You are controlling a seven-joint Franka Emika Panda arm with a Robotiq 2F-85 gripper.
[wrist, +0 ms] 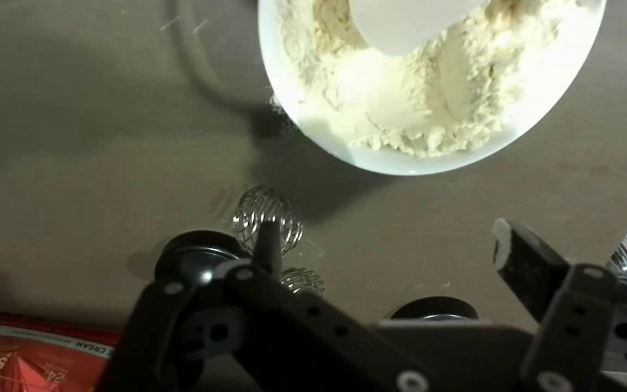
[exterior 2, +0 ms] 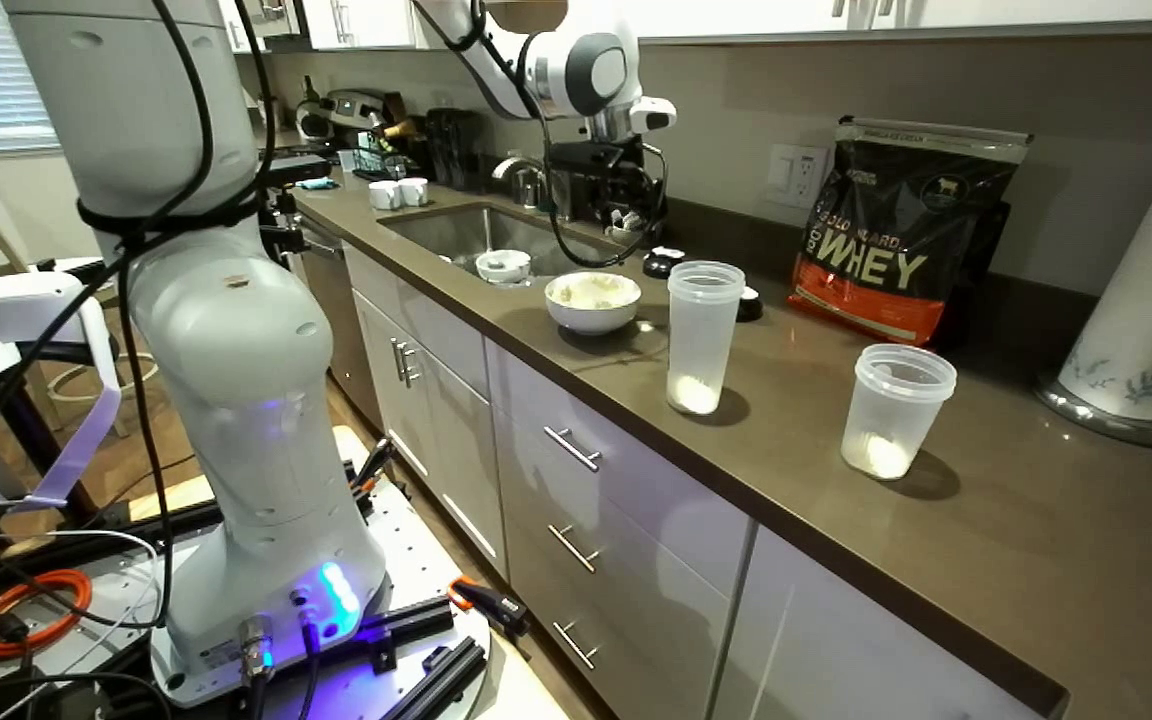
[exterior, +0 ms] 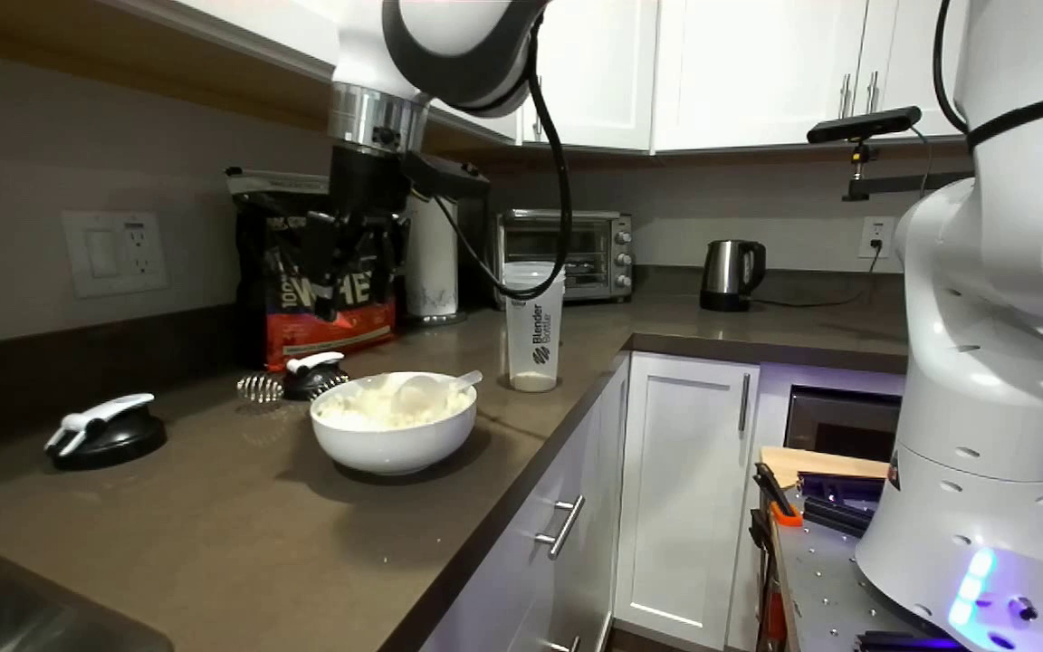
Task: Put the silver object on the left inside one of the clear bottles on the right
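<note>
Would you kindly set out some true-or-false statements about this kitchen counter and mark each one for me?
1. The gripper is open. True.
2. Two lidless shaker bottles stand on the countertop. True.
3. Those bottles are equally tall. False: the one nearer the white bowl is taller.
4. The bowl holds powder and a scoop. True.
5. Nothing silver lies on the countertop. False: two wire whisk balls lie there, near a black lid.

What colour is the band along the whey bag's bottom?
The bottom band is orange-red, showing best in an exterior view.
</note>
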